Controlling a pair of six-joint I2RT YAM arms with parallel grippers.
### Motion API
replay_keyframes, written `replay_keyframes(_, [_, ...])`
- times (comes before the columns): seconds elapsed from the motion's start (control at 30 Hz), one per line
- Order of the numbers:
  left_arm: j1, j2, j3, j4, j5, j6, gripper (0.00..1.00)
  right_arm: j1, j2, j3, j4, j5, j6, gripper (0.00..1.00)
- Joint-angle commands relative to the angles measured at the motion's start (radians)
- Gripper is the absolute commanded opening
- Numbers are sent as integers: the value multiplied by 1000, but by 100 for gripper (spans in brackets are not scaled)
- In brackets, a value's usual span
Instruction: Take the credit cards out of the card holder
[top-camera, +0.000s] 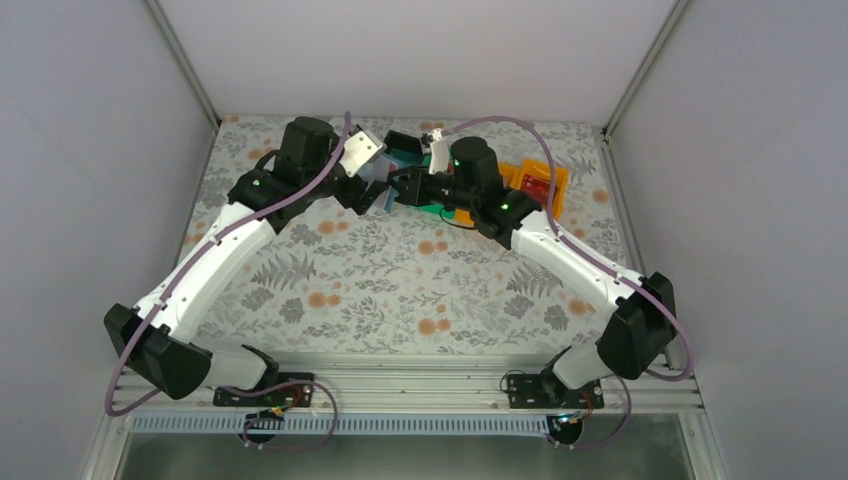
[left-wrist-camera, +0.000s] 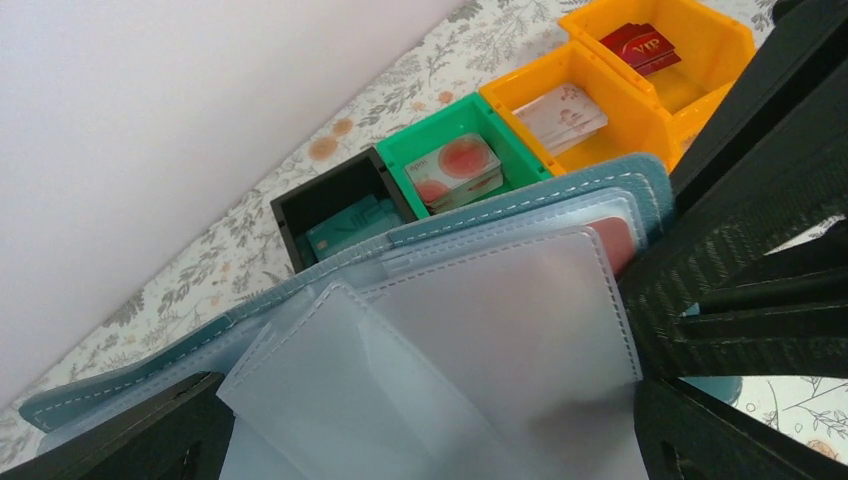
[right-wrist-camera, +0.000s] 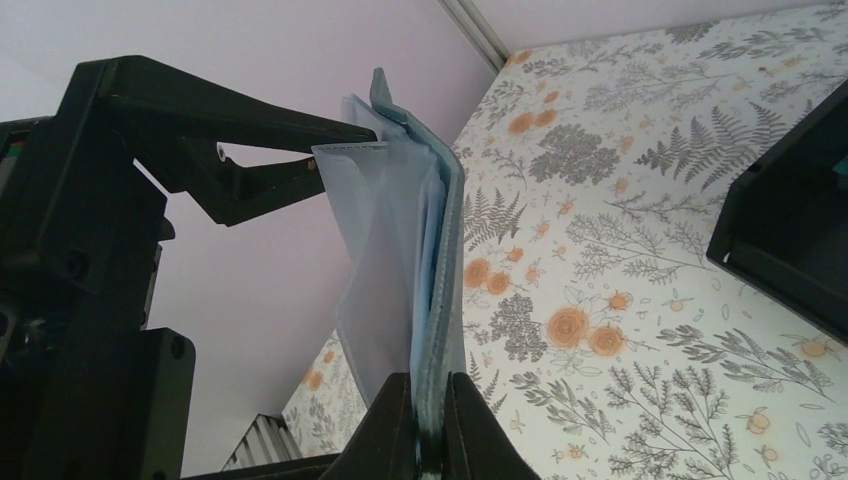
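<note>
- One red card (left-wrist-camera: 618, 238) shows in the wallet (left-wrist-camera: 600, 185). It sits behind a clear sleeve (left-wrist-camera: 480, 330) at the end of the wallet beside the right end effector (right-wrist-camera: 428, 400). Whether other sleeves hold cards cannot be told.
- Four bins at the far side of the surface (top-camera: 400, 290) already hold cards. A teal card (left-wrist-camera: 345, 230) lies in the black bin (left-wrist-camera: 300, 205) and pale cards (left-wrist-camera: 460, 170) in the green bin (left-wrist-camera: 430, 120). The orange bins (left-wrist-camera: 525, 70) hold more pale cards and a red VIP card (left-wrist-camera: 640, 45).
- Right end effector: clenched on one edge of the wallet, holding it clear of the surface. The cover faces the bins and the sleeves fan toward the left arm.
- Left end effector (right-wrist-camera: 343, 147): released, fingers spread, tips at the free edge of the sleeves. It grasps nothing that can be seen.
- Governing relation: the left end effector is the free one and faces the open sleeves. The red card lies ahead of it and off to its right, above its right finger in the left wrist view.
- Long axis: only a narrow strip of the red card shows, running along the sleeve's right edge. The card's full lie cannot be told.
- Judgement: the coming move likely calls for the left end effector to shift right and pinch that strip while the right one keeps the wallet fixed.
</note>
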Motion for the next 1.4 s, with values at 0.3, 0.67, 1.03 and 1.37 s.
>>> replay_keyframes(0.3, [10, 60, 18, 64, -127, 4, 100, 26, -25, 22, 33, -54, -14, 4])
replay_keyframes(0.67, [187, 52, -1, 35, 146, 13, 100, 21, -54, 32, -26, -94, -73, 4])
replay_keyframes(1.03, [247, -5, -68, -7, 468, 71, 100, -4, -60, 78, -84, -245, -264, 4])
replay_keyframes(1.37, [255, -30, -82, 11, 363, 104, 100, -32, -44, 102, -166, -406, -368, 4])
